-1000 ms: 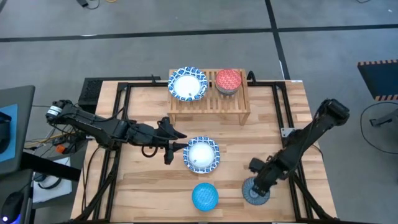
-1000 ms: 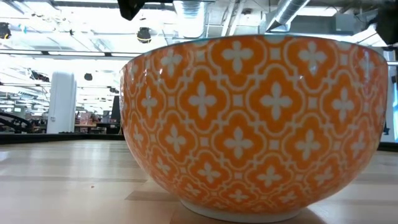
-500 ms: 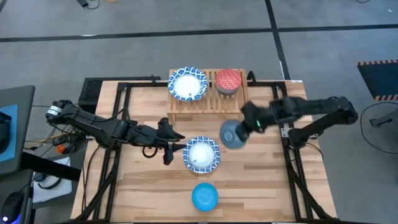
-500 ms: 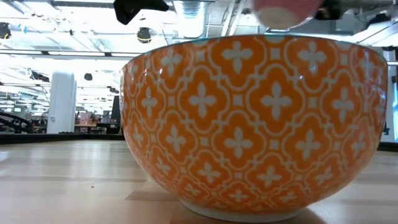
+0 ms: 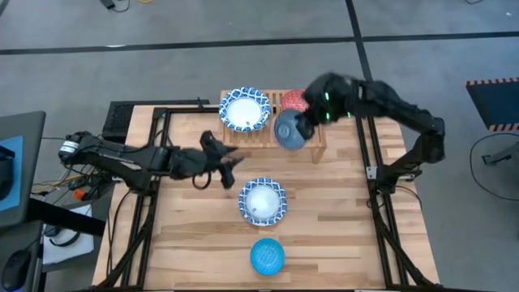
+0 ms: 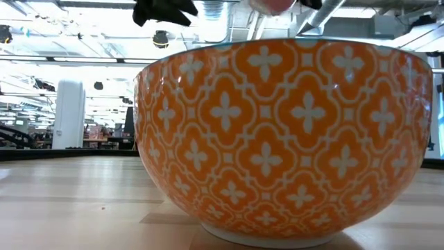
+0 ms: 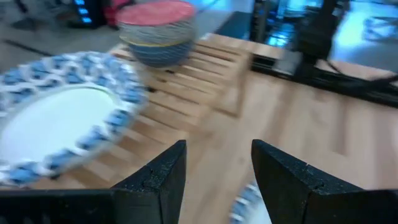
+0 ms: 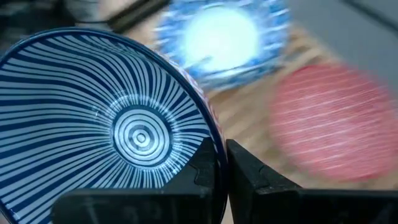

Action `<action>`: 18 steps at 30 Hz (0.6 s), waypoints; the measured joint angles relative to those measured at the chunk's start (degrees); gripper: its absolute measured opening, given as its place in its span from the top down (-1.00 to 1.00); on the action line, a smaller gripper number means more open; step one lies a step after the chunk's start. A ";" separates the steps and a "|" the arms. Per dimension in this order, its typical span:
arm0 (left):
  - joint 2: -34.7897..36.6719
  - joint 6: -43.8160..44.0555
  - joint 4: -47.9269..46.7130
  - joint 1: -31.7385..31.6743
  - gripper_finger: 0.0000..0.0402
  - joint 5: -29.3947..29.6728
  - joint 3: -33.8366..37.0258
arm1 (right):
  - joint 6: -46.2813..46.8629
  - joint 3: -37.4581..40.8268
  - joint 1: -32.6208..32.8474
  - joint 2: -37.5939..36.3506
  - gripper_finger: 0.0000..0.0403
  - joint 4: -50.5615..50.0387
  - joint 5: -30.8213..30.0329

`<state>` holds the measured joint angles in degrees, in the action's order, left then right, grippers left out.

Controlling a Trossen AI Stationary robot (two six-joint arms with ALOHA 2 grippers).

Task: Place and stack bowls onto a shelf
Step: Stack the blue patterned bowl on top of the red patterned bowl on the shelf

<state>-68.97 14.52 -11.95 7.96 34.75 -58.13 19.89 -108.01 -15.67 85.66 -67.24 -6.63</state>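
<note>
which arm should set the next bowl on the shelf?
Right. Its pincer already grips the dark-blue striped bowl by the rim, above the shelf beside the red bowl. The left pincer is open and empty, off the shelf.

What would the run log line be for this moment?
right hand: shut on radial-pattern bowl, over shelf beside red bowl | left hand: open, empty, near shelf front | white bowl, blue bowl: on table

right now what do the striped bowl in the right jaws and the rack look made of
The striped bowl looks like glazed ceramic: smooth, glossy surface with crisp dark-blue radial lines on white, pinched at its rim by the right gripper. The rack looks like unpainted light wood, probably pine or bamboo, with visible pale slats and a matte finish.
</note>
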 joint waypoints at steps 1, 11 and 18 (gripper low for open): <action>0.00 -0.15 0.00 -1.62 0.17 -0.25 -0.20 | -2.43 -1.41 -2.15 0.98 0.81 -1.08 -0.06; 0.00 8.25 -0.15 -13.77 0.17 -6.05 -0.28 | -16.79 -6.16 -19.65 8.99 0.81 -5.05 1.95; 0.00 11.67 -0.15 -14.90 0.17 -6.21 -0.28 | -19.81 -6.31 -26.05 11.92 0.81 -7.64 2.82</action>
<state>-68.97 26.19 -12.10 -6.94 28.54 -58.41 0.08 -114.32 -41.72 97.58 -74.88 -3.81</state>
